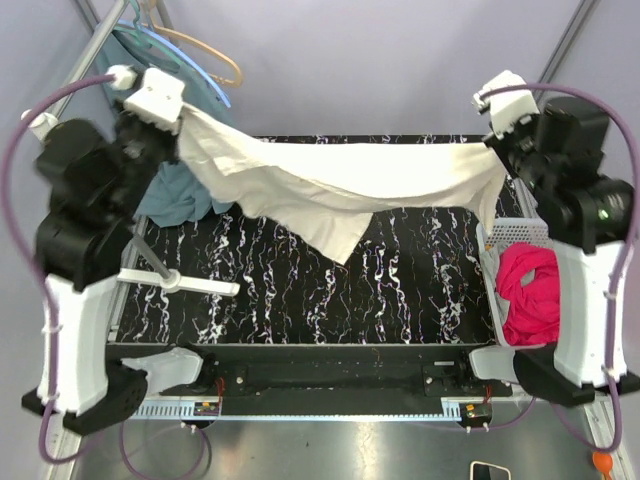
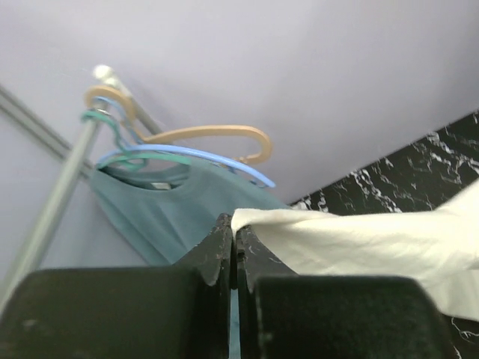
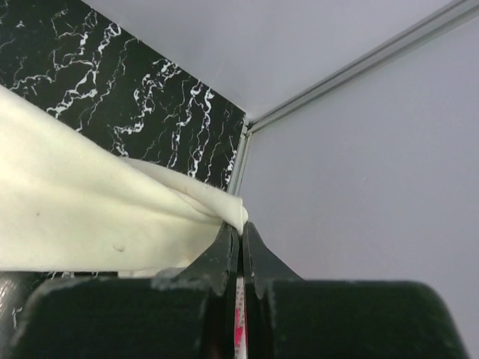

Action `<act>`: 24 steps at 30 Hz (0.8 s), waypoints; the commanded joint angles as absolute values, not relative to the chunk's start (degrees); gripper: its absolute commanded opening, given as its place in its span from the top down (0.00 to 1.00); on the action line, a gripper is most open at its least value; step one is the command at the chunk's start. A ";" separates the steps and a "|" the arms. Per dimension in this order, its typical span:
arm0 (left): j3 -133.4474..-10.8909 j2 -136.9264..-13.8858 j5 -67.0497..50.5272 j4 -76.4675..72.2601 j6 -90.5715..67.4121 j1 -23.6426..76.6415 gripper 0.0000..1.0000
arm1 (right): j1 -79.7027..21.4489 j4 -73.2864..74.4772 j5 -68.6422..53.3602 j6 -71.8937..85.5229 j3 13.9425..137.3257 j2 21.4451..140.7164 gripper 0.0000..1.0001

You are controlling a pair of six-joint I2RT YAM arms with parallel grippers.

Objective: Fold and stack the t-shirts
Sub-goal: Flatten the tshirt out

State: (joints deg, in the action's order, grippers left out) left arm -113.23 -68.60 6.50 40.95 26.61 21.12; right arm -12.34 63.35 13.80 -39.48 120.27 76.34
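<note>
The cream t-shirt (image 1: pixel 330 185) hangs stretched in the air across the far half of the black marbled table (image 1: pixel 300 290), sagging to a point near the middle. My left gripper (image 1: pixel 178 135) is shut on its left end, high at the far left; the wrist view shows the cloth (image 2: pixel 359 239) pinched at the fingertips (image 2: pixel 233 224). My right gripper (image 1: pixel 493 150) is shut on its right end at the far right; the cloth (image 3: pixel 90 217) runs left from the tips (image 3: pixel 241 228). The magenta-pink t-shirt (image 1: pixel 530 292) lies crumpled in a white basket (image 1: pixel 505 235) at the right.
A clothes rack (image 1: pixel 95 50) with hangers (image 1: pixel 200 60) and a teal garment (image 1: pixel 180 195) stands at the far left; both show in the left wrist view (image 2: pixel 165 202). A white bar (image 1: pixel 180 283) lies on the table's left. Grey walls enclose the cell.
</note>
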 commanded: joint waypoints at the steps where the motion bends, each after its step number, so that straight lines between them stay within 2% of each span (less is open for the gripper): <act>1: -117.59 -64.34 8.61 42.18 27.86 21.27 1.00 | -12.13 69.51 11.08 -40.61 122.78 71.20 1.00; 5: -117.78 -64.42 8.53 43.07 28.12 21.27 1.00 | -12.13 73.03 10.20 -39.90 124.98 70.14 1.00; 8: -116.03 -66.18 8.70 42.10 28.91 21.27 1.00 | -12.13 71.90 10.11 -39.81 121.13 68.91 1.00; 14: -102.76 -73.10 11.50 29.02 33.56 21.18 1.00 | -12.13 56.99 10.73 -40.96 95.59 66.00 1.00; 16: -98.12 -75.75 12.04 23.84 34.80 21.01 1.00 | -12.04 53.63 9.68 -40.87 90.55 67.32 1.00; 20: -93.61 -85.92 12.48 16.36 36.74 19.78 1.00 | -11.43 41.87 8.53 -40.87 80.27 73.81 1.00; 24: -93.78 -96.13 12.92 11.26 36.47 18.90 1.00 | -8.71 35.18 5.81 -39.64 79.71 87.49 1.00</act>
